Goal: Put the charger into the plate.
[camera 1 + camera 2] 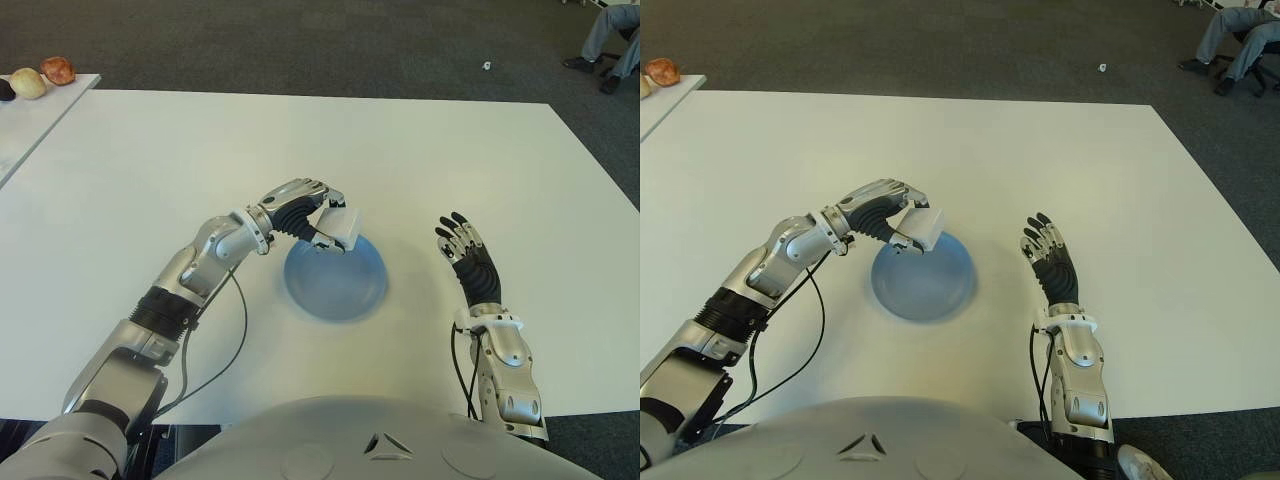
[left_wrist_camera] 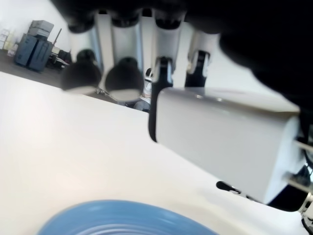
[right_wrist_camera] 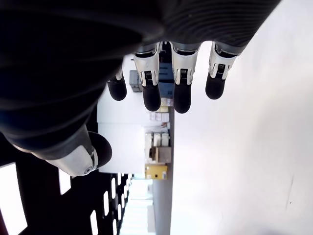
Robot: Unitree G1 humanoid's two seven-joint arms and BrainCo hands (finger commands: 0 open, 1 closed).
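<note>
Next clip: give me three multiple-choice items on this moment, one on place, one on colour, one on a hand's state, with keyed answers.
1. Where is the charger?
A. In the left hand, over the plate's far rim
B. Flat on the table
C. In the right hand

2. What colour is the plate?
A. Red
B. Blue
C. Green

3. How is the right hand?
A. Gripping the plate
B. Open, empty
C. Holding the charger

Answers: 1 A, its fingers clamp the white block above the rim. 2 B, the dish is blue. 3 B, fingers spread, nothing between them.

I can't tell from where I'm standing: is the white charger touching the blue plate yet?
Apart. In the left wrist view the charger, held in the left hand, hangs above the plate, with bare white table showing between them.
</note>
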